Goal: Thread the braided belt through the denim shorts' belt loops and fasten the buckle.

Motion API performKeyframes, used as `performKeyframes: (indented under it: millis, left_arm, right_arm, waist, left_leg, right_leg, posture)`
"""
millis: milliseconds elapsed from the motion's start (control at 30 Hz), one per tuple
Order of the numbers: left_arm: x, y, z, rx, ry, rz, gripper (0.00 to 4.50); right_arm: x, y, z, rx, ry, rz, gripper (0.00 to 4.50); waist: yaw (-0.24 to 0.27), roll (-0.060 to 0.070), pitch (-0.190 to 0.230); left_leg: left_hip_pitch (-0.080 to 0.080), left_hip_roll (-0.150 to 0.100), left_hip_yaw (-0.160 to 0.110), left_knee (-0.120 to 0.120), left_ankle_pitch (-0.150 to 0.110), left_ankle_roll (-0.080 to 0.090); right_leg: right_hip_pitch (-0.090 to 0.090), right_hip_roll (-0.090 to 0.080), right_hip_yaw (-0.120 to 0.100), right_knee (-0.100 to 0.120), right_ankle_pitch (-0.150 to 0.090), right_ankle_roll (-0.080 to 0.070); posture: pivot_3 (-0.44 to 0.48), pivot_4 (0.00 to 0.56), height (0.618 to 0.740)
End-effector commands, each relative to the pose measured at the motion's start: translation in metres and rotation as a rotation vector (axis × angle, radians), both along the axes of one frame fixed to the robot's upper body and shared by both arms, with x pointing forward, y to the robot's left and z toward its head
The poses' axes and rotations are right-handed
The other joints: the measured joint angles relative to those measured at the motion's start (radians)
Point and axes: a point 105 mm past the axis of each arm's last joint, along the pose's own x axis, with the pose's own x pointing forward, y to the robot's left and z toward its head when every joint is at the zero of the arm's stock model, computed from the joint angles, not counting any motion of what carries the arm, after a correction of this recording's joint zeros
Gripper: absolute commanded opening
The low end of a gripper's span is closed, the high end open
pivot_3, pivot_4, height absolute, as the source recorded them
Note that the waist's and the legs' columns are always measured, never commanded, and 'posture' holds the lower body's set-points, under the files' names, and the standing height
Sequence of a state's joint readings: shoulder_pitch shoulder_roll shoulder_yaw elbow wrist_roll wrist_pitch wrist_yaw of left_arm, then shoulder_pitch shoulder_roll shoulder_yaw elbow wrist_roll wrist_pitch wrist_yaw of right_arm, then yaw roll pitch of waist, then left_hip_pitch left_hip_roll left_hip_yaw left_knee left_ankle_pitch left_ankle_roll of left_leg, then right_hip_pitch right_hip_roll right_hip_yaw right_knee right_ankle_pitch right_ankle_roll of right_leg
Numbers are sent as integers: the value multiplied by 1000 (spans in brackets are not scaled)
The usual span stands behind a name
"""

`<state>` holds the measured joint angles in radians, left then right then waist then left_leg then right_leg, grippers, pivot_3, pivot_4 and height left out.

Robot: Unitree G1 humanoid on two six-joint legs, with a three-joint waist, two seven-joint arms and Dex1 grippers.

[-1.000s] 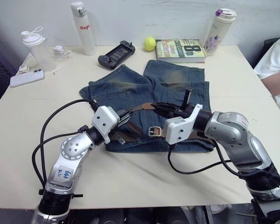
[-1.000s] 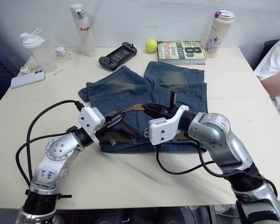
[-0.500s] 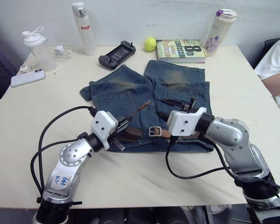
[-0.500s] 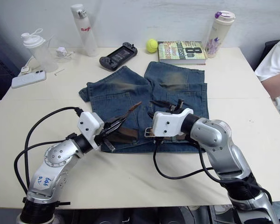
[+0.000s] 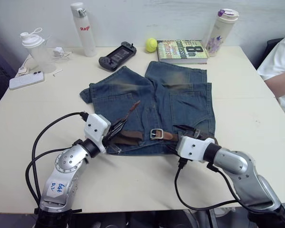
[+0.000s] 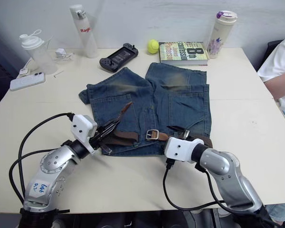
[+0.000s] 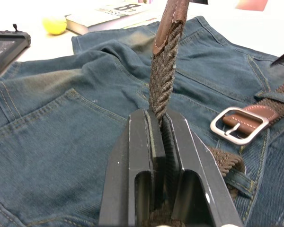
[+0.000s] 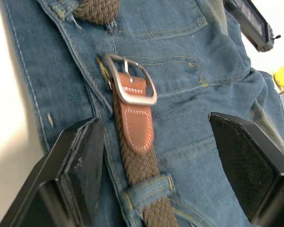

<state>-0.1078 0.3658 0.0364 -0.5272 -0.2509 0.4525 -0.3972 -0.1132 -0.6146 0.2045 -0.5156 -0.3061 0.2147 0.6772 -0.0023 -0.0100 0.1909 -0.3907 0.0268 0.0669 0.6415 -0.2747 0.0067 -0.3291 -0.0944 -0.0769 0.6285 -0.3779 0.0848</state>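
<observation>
The denim shorts [image 5: 152, 102] lie flat mid-table, waistband toward me. Along the waistband runs the braided belt [image 5: 133, 137], its buckle [image 5: 156, 134] lying flat on the denim. My left gripper [image 5: 118, 131] is shut on the belt's free end, and the tan tip [image 5: 133, 105] sticks up past its fingers [image 7: 144, 137]. Just right of the buckle, my right gripper [image 5: 190, 131] hovers open over the belt. In the right wrist view its fingers [image 8: 80, 161] straddle the buckle [image 8: 130, 85] and a belt loop [image 8: 149, 188] with the strap through it.
Along the far edge stand a white bottle [image 5: 80, 28], a shaker bottle [image 5: 35, 47], a phone [image 5: 26, 80], a game controller [image 5: 118, 52], a yellow ball [image 5: 151, 44], a book [image 5: 183, 50] and a tumbler [image 5: 221, 31]. A person's arm [image 5: 280, 64] shows at the right.
My right gripper has opened, let go of the belt and drawn back toward the table's near edge. The left gripper keeps the free end and has eased back to the left.
</observation>
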Motion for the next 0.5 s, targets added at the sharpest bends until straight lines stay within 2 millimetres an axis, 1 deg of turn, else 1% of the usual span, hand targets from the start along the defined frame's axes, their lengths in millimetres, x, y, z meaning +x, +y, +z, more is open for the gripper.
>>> performKeyframes:
  millis: [33, 200, 267, 333, 467, 500]
  left_arm:
    - [-2, 3, 15, -10, -54, 3, 0]
    - [-1, 4, 16, -6, -53, 4, 0]
    - [0, 4, 15, -8, -51, 5, 0]
    - [0, 3, 14, -5, -47, 5, 0]
    - [-1, 1, 11, -3, -33, -5, 0]
    - [-1, 0, 10, -2, -31, -5, 0]
  right_arm:
    - [2, 2, -4, -29, -48, -12, 3776]
    - [9, -1, -14, -86, -75, -44, 3776]
    - [13, -2, -15, -70, -79, -74, 3776]
    - [14, 0, -14, -39, -64, -78, 3776]
    - [14, 4, -15, 69, 31, -115, 3776]
    - [14, 4, -16, 82, 58, -124, 3258]
  waist:
    - [0, 0, 0]
    - [0, 0, 0]
    - [0, 0, 0]
    - [-2, 0, 0]
    - [-2, 0, 0]
    - [-2, 0, 0]
  left_leg:
    - [0, 0, 0, 0, 0, 0]
    - [0, 0, 0, 0, 0, 0]
    - [0, 0, 0, 0, 0, 0]
    - [0, 0, 0, 0, 0, -1]
    - [1, 1, 0, 0, 0, -1]
    - [1, 1, 0, 0, 0, -1]
  right_leg:
    - [0, 0, 0, 0, 0, 0]
    - [0, 0, 0, 0, 0, 0]
    - [0, 0, 0, 0, 0, 0]
    - [0, 0, 0, 1, 0, 0]
    - [0, 1, 0, 1, 0, 0]
    - [0, 1, 0, 1, 0, 0]
  posture:
    - [0, 150, 740]
    - [0, 150, 740]
    - [0, 150, 740]
    - [0, 150, 740]
    - [0, 150, 740]
    - [0, 150, 740]
